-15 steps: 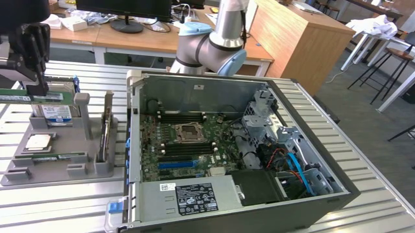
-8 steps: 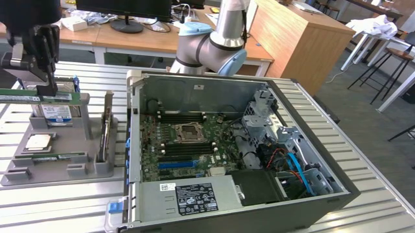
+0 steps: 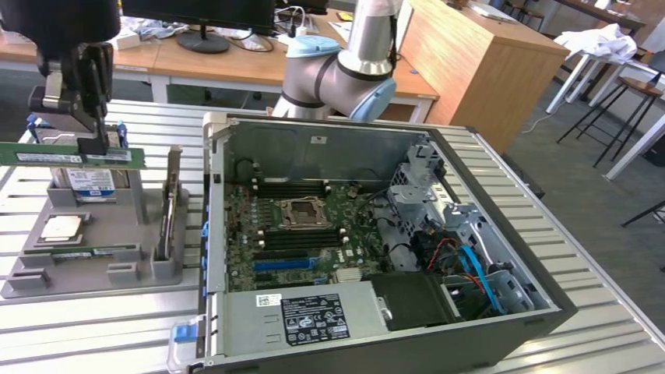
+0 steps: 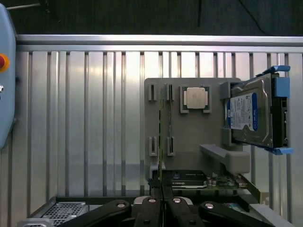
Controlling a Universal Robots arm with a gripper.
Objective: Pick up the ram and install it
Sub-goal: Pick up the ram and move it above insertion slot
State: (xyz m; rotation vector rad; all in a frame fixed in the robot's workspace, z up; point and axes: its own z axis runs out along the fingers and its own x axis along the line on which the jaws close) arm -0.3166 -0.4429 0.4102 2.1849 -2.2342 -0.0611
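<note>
The ram (image 3: 62,154) is a long green stick that hangs level above the grey parts holder (image 3: 146,269) at the exterior view's left. My gripper (image 3: 92,142) is shut on its upper edge and has it lifted clear of the holder. In the wrist view the ram (image 4: 160,142) shows edge-on as a thin line running out from my gripper (image 4: 161,191), over the holder (image 4: 189,142). The open computer case (image 3: 499,234) lies to the exterior view's right, with its motherboard (image 3: 301,241) and dark memory slots (image 3: 296,188) exposed.
On the holder stand a blue-labelled hard drive (image 3: 93,183) (image 4: 251,116), a square silver processor chip (image 3: 62,227) (image 4: 198,98) and another green stick (image 3: 89,251). The arm's base (image 3: 343,74) rises behind the case. Everything rests on a slatted metal table (image 3: 93,343).
</note>
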